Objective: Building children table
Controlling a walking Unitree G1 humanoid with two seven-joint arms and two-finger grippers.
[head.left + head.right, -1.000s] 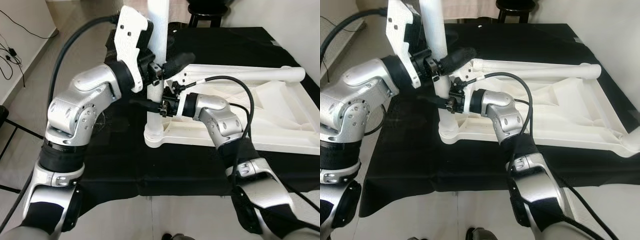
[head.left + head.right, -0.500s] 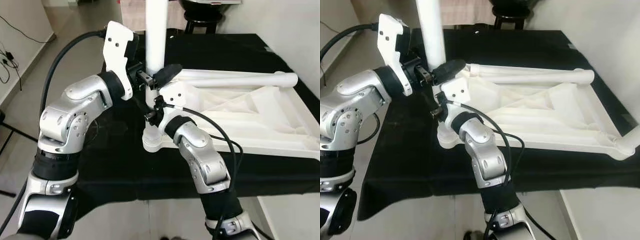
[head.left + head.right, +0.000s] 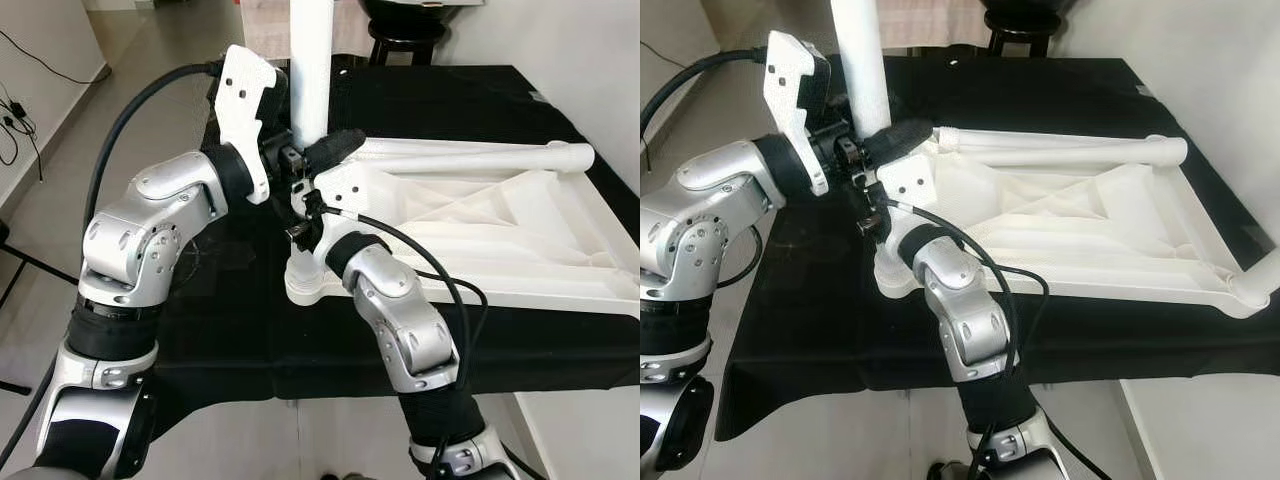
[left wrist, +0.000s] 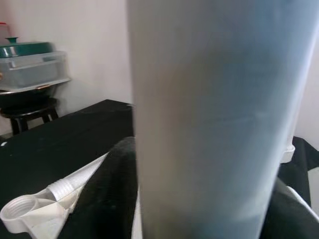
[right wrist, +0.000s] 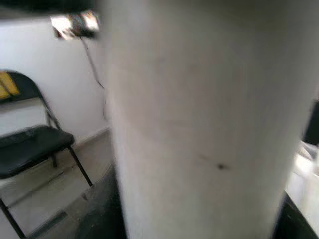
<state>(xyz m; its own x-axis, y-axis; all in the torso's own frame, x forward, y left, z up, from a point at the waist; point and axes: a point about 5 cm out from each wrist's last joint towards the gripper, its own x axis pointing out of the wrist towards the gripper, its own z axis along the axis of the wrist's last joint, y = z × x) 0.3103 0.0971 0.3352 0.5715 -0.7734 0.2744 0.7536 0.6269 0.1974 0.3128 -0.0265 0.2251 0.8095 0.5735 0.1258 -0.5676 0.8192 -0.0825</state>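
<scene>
A white table leg (image 3: 310,70) is held upright in the corner socket of the upturned white tabletop (image 3: 500,230), gripped by the left claw (image 3: 318,158) above and the right claw (image 3: 300,215) below, all on a black-covered desk (image 3: 230,330).

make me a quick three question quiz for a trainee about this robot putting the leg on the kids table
1. True or false: the white table leg stands upright in the corner socket of the upside-down white tabletop.
2. Which gripper holds the leg higher up? A) left gripper B) right gripper
3. What covers the surface under the tabletop?

Key
1. True.
2. A; the right gripper holds it lower, nearer the socket.
3. A black cloth.
</scene>
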